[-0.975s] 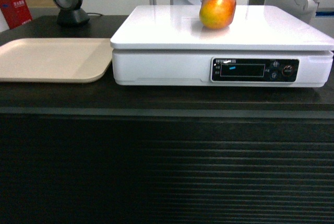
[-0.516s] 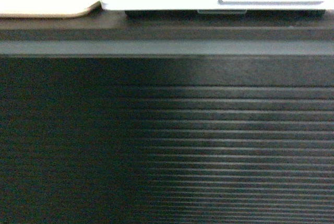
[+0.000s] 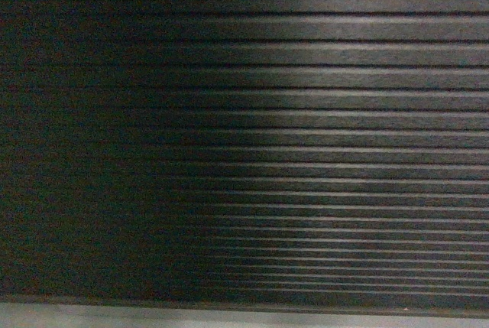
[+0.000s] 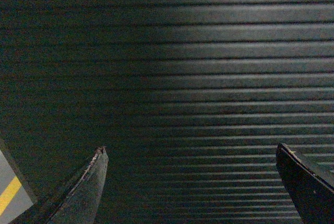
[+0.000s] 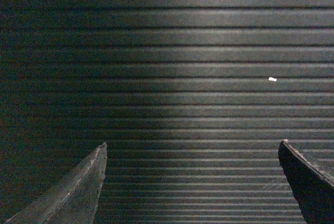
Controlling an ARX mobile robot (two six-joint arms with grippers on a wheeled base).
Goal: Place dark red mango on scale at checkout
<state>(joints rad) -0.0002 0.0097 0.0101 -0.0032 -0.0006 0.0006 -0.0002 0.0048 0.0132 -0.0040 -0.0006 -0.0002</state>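
The ribbed dark front panel of the checkout (image 3: 244, 137) fills the head view. The dark red mango and the scale are out of view in every frame. In the left wrist view my left gripper (image 4: 190, 148) faces the same ribbed panel (image 4: 172, 67), open, with nothing between its fingers. My right gripper (image 5: 192, 144) is likewise open and empty in the right wrist view, facing the ribbed panel (image 5: 172, 78). Neither gripper shows in the head view.
A strip of pale grey floor (image 3: 229, 318) runs along the bottom of the head view. A grey patch with a yellow stripe (image 4: 9, 195) shows at the lower left of the left wrist view. A small white speck (image 5: 272, 79) sits on the panel.
The head view has dropped steadily: the scale with the mango on top, the beige tray and the counter top have slid up out of sight, leaving only the ribbed front panel and floor.
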